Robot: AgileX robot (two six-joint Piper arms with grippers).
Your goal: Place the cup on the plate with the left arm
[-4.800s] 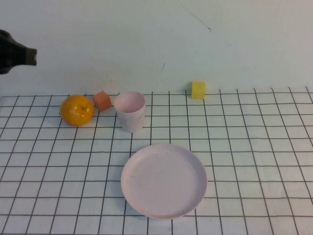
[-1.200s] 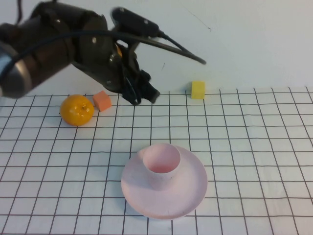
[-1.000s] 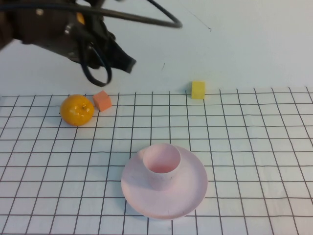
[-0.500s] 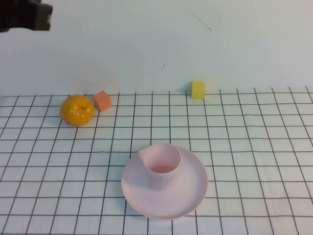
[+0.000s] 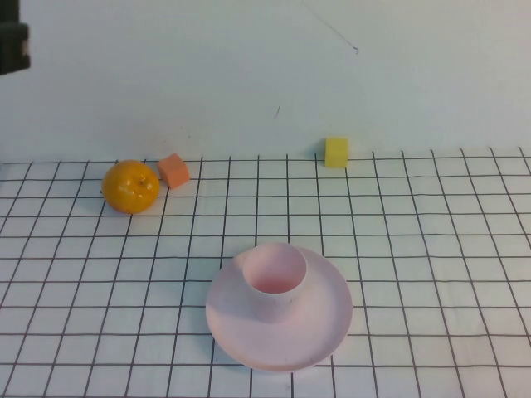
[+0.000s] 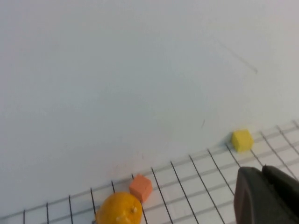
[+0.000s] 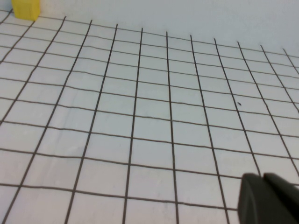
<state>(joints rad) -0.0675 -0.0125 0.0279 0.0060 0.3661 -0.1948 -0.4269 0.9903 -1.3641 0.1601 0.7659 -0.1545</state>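
Observation:
The pale pink cup (image 5: 275,280) stands upright on the pale pink plate (image 5: 323,319) at the front middle of the gridded table, a little left of the plate's centre. My left gripper (image 6: 262,171) is shut and empty, raised high at the far left, far from the cup; only a dark corner of the left arm (image 5: 12,46) shows in the high view. My right gripper (image 7: 263,177) is shut and empty above bare grid cloth; it is out of the high view.
An orange fruit (image 5: 130,186) and a small orange cube (image 5: 173,170) sit at the back left; both show in the left wrist view, the fruit (image 6: 119,210) and the cube (image 6: 140,185). A yellow cube (image 5: 336,152) sits at the back middle, by the white wall.
The cup went from beside the orange cube onto the plate. The left arm then let go, rose and drew back to the upper left, almost out of the high view.

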